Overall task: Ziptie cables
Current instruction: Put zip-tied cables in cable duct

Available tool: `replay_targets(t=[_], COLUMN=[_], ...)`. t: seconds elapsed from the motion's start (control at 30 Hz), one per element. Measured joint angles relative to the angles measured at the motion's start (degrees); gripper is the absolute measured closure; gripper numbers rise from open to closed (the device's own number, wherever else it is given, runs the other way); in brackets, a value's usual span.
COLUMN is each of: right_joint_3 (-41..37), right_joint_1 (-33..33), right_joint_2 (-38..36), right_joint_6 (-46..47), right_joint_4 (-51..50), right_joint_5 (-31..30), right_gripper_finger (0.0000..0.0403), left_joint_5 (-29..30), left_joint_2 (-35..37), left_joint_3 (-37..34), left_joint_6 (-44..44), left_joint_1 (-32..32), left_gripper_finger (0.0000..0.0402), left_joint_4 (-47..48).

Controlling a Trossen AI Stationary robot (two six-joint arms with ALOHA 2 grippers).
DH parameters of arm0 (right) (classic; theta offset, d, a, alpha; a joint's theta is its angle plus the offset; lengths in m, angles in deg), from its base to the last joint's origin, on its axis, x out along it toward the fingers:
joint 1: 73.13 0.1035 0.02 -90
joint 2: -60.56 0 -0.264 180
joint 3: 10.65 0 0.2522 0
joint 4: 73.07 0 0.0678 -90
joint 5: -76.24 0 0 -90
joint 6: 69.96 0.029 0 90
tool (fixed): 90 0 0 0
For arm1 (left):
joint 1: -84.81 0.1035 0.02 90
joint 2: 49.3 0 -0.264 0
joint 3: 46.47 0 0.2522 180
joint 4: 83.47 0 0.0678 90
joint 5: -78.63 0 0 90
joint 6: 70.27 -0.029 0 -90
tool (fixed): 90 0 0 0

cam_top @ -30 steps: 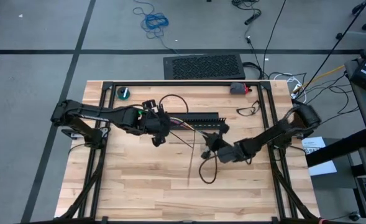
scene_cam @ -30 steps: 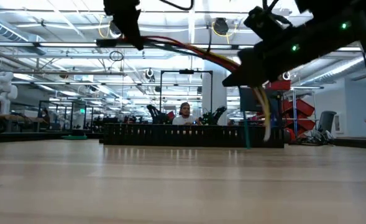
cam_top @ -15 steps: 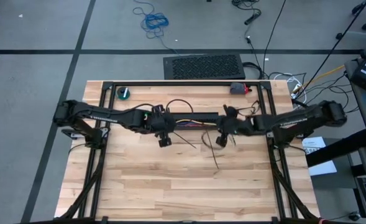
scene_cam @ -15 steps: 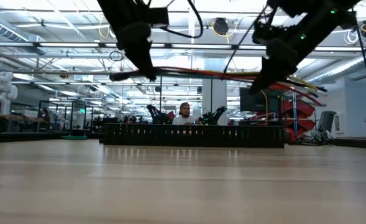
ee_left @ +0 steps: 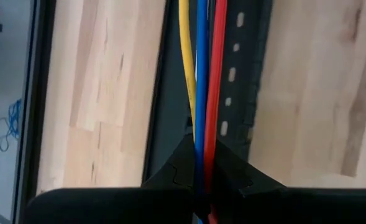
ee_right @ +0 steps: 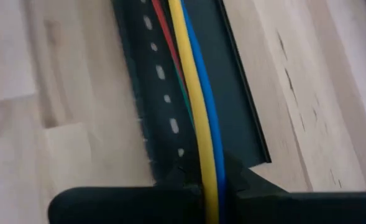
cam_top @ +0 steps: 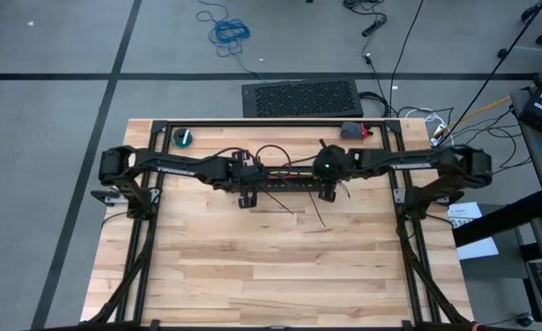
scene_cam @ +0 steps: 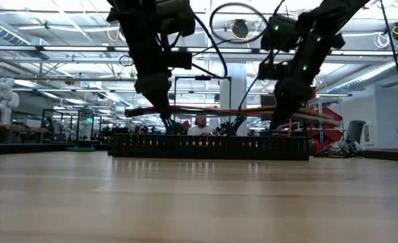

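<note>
High view: both arms reach inward from the worktop's [cam_top: 206,267] two sides and meet over the duct [cam_top: 289,177] near its far edge.
Left gripper [cam_top: 244,190]: above the duct's left end, fingers pressed together, pinching the cables.
Right gripper [cam_top: 327,188]: above the duct's right end, fingers pressed together on the same cables.
Cables [cam_top: 287,176]: stretched in a straight line between the two grippers, running along the duct.
Low view: cables [scene_cam: 219,110] hang level just above the duct's [scene_cam: 212,146] slotted wall, apart from it; the left gripper [scene_cam: 163,116] grips one end, the right gripper [scene_cam: 280,115] the other.
Left wrist view: yellow, blue and red cables [ee_left: 201,81] pass between the fingers [ee_left: 173,171] and lie over the open duct [ee_left: 238,87].
Right wrist view: yellow, blue, red and green cables [ee_right: 192,93] run from the fingers [ee_right: 176,174] along the duct's channel [ee_right: 232,106].
Zipties: two thin dark strips lie on the worktop just in front of the duct; a dark loop [cam_top: 271,152] arcs above the left gripper.
Other: green-topped round thing [cam_top: 184,137] at the far left corner, grey block [cam_top: 351,131] at the far edge.
Background: a person [scene_cam: 200,122] sits beyond the duct in the room.
</note>
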Motion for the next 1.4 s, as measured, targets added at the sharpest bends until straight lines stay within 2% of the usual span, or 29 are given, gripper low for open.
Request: replay_targets(t=[0.37,0.73,1.23,1.4], right_joint_3=[0.0,0.0,-0.1,-0.1], right_joint_1=[-0.8,-0.8,-0.9,-0.8], right_joint_2=[4.4,4.7,7.0,7.0], right_joint_6=[-2.3,-4.0,-4.6,-5.1], right_joint_4=[3.2,5.5,5.1,5.0], right_joint_5=[2.8,7.1,8.6,9.6], right_gripper_finger=[0.0402,0.0403,0.0403,0.0402], left_joint_5=[-2.3,-3.4,-3.4,-3.4], left_joint_2=[0.0,0.0,-0.7,-1.1], left_joint_3=[-0.1,-5.9,-6.3,-6.3], left_joint_6=[-3.6,-4.3,-5.7,-5.6], left_joint_1=[1.7,1.6,1.6,1.6], left_gripper_finger=[0.0378,0.0378,0.0378,0.0335], left_joint_4=[1.6,-2.7,-5.3,-5.3])
